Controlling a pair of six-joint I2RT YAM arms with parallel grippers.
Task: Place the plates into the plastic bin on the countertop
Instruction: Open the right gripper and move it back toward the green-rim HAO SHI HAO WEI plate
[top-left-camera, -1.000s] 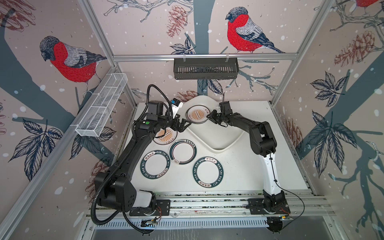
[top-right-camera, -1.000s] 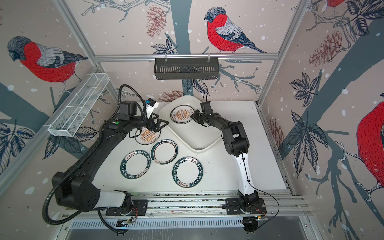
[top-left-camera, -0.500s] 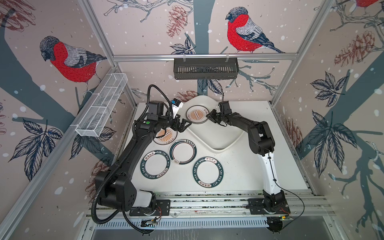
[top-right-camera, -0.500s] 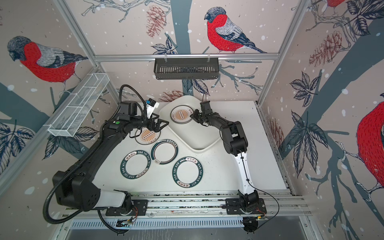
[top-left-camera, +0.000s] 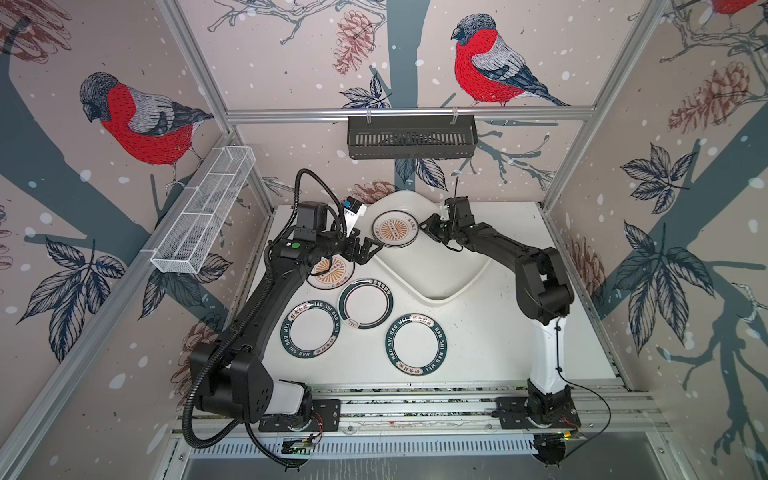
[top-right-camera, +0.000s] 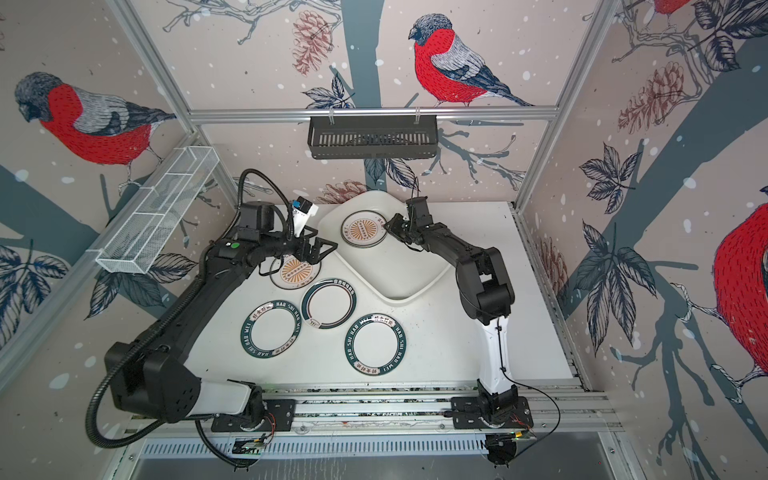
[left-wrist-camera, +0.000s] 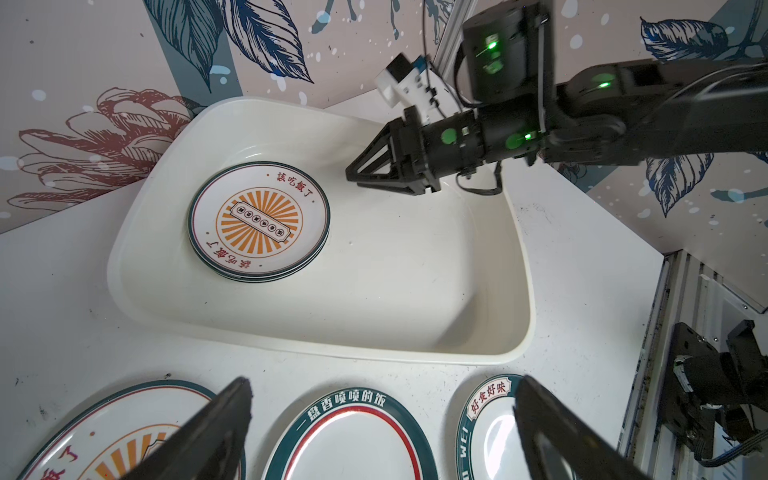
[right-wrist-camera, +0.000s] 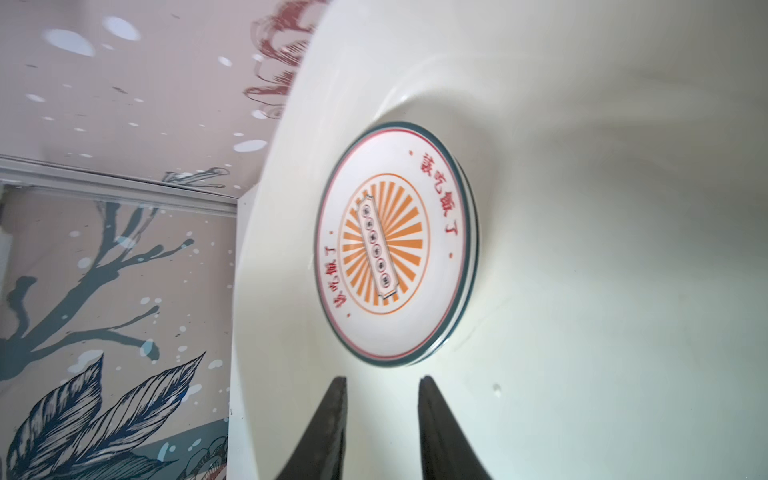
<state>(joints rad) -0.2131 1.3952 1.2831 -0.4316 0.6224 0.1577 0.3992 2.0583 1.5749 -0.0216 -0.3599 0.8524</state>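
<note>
Progress looks under half: a short stack of plates, orange sunburst uppermost, lies inside the plastic bin, which sits askew against the far edge of the countertop. At least two rims show in the stack, but the count is unclear. Four plates remain outside: a sunburst plate just beside the bin's left rim, and three teal-rimmed plates spread toward the near edge. The left gripper hangs above that sunburst plate, jaws spread wide and empty. The right gripper is above the bin near the stack, jaws slightly parted with nothing between them. Its arm fills the space by the stack, so it would likely hinder a delivery from the left. A black slotted basket and a white wire mesh basket hang on the walls, well apart.
</note>
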